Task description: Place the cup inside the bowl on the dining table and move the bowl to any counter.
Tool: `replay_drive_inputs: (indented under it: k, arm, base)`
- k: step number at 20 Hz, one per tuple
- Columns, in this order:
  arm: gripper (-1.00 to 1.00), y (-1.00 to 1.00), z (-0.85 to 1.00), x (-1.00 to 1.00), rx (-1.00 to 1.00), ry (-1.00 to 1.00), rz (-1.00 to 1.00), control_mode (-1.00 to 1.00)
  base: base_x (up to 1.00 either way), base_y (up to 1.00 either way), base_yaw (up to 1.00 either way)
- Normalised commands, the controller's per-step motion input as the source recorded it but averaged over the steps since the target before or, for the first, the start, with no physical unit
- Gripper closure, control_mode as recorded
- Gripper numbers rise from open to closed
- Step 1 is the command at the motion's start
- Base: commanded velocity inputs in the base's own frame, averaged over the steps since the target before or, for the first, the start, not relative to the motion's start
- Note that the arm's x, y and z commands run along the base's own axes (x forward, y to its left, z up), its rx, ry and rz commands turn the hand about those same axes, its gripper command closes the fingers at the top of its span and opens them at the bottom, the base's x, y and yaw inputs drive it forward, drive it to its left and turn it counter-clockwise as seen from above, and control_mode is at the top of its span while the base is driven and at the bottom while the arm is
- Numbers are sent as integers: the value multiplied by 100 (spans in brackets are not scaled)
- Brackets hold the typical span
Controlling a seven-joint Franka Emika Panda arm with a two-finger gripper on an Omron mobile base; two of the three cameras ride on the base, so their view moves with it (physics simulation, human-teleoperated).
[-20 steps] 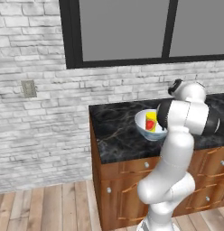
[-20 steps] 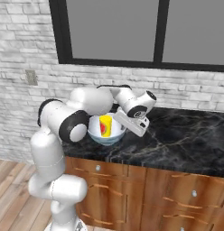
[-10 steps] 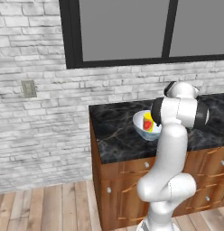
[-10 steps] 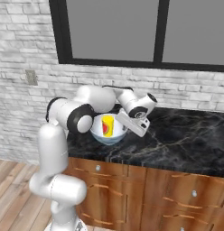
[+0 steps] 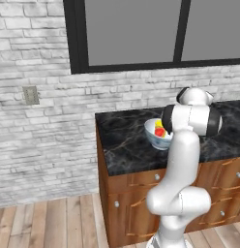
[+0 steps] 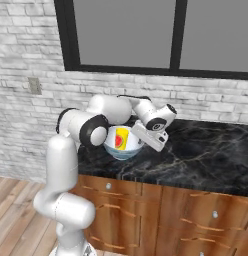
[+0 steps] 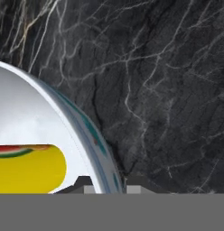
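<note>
Hand view: smooth round bowl (image 7: 50, 122) on veined marble counter (image 7: 168, 81).

A whitewashed brick wall (image 5: 44, 135) carries a dark-framed window (image 5: 136, 34) and a small outlet plate (image 5: 30, 95), above pale wooden floorboards (image 5: 49, 223) and brown cabinet drawers (image 6: 196, 215) with round knobs.

This is a home kitchen. A black gold-veined marble worktop (image 5: 127, 140) tops a brown wooden drawer cabinet (image 6: 196, 220) against a whitewashed brick wall (image 5: 44, 126), under a dark-framed window (image 5: 136, 34), over a pale wooden plank floor (image 5: 49, 223).
</note>
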Motion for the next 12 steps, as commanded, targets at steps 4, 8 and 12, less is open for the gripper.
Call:
replay_drive_inputs:
  k: [4,8,12]
  arm:
    - [-100,0,0,0,0,0,0,-100]
    - [-100,0,4,0,0,0,0,-100]
    - [-100,0,27,-1,0,0,0,-100]
  base:
    - [0,0,0]
    - [0,0,0]
    - [0,0,0]
